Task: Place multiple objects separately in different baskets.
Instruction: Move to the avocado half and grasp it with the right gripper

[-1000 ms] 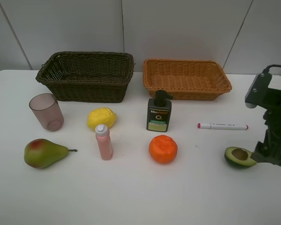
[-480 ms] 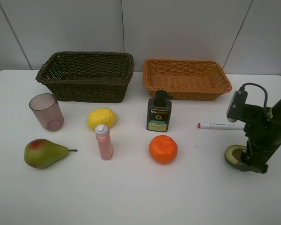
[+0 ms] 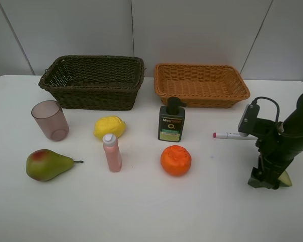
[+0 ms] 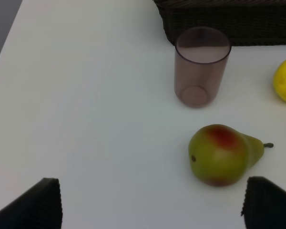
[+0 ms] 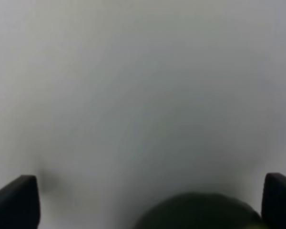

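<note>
My right gripper (image 3: 265, 181) stands open, tips down on the table, straddling the avocado half (image 3: 286, 179), which is mostly hidden behind it. The right wrist view shows the avocado's dark skin (image 5: 200, 212) between the wide fingers. My left gripper (image 4: 152, 205) is open above the table, close to the green-red pear (image 4: 221, 155) and the pinkish cup (image 4: 201, 64). On the table stand the lemon (image 3: 109, 127), pink bottle (image 3: 112, 154), pump bottle (image 3: 171, 123), orange (image 3: 175, 160) and white marker (image 3: 232, 135). At the back sit the dark basket (image 3: 93, 60) and the orange-tan basket (image 3: 202, 66).
A grey panelled wall rises behind the baskets. The white table's right edge runs close to my right arm. The left arm is outside the exterior high view.
My right gripper has moved left and down over the avocado half, now covering most of it. The avocado half has shifted a little to the right; nothing else has shifted.
</note>
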